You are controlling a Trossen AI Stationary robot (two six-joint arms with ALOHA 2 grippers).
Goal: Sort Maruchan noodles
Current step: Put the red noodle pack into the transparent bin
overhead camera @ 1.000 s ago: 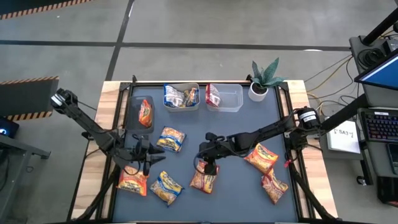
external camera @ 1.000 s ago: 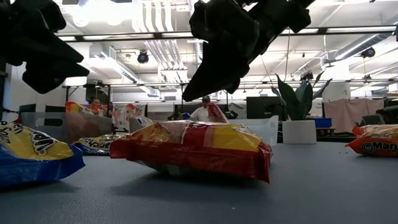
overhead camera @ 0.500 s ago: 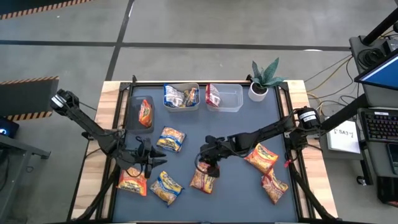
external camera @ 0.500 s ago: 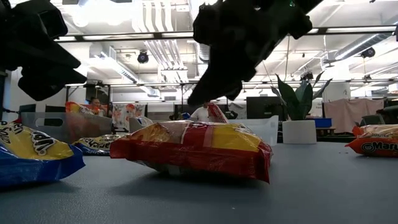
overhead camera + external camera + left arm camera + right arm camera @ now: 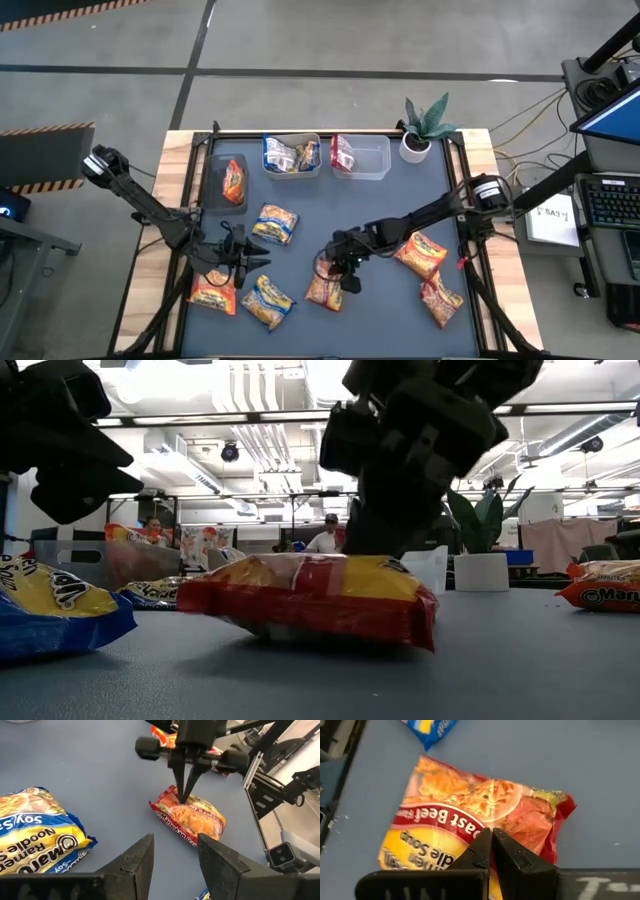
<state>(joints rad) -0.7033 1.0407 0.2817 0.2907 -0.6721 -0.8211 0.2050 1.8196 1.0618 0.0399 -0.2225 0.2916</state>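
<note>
Here the right gripper (image 5: 491, 851), fingers together, touches the red packet (image 5: 470, 827).

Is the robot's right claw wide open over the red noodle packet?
No, in the right wrist view the right gripper has its two fingers pressed together, pointing down at the red noodle packet.

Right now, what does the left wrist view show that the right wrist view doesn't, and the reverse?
Only the left wrist view shows the right gripper from outside, fingers together, tips at the red packet, plus the left gripper open over bare mat and a yellow-and-blue packet beside it. Only the right wrist view shows the red packet's print, "Beef", close up past its closed fingers. Both share the same red packet lying flat on the mat.
</note>
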